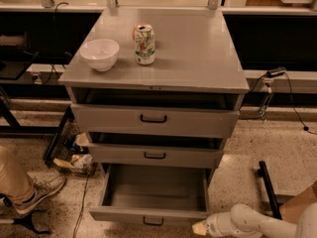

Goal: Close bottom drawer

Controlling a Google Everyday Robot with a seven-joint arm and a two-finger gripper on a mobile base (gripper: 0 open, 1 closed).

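Observation:
The bottom drawer [148,215] of the grey cabinet stands pulled far out, empty inside, with a small black loop handle on its flat front. The middle drawer [154,155] and top drawer [153,119] above it stick out a little. My gripper [202,228], at the end of a white arm, is low at the bottom edge of the view, just right of the bottom drawer's front right corner, pointing left toward it.
A white bowl [99,54] and a drink can [144,44] stand on the cabinet top [198,58]. A person's leg and shoe [34,192] are at the left on the floor. Clutter [74,160] lies left of the cabinet. A black bar [267,187] lies at the right.

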